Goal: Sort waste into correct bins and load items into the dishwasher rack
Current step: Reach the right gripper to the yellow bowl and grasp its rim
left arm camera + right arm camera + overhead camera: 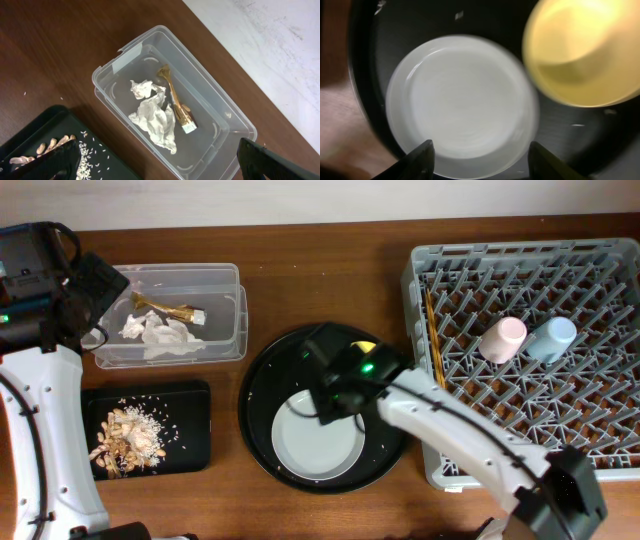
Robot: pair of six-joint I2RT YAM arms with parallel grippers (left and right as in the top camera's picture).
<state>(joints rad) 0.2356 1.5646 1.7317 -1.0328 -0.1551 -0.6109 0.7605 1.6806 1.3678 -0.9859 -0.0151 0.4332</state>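
A pale round plate (315,442) (460,100) lies in the large round black tray (258,395). Beside it is the yellow bowl (580,55), mostly hidden under my right arm in the overhead view. My right gripper (482,157) hovers over the plate's near edge, fingers apart on either side, gripping nothing. The clear box (225,280) (220,115) holds white tissue (155,117) and a brown-gold wrapper (177,100). My left gripper (160,167) hangs open above the box's edge. The flat black tray (190,430) carries food scraps (125,440) with rice.
The grey dishwasher rack (415,270) fills the right side. A pink cup (503,338) and a light-blue cup (553,338) stand in it, and wooden chopsticks (434,330) lie along its left part. The brown table runs to a pale wall at the back.
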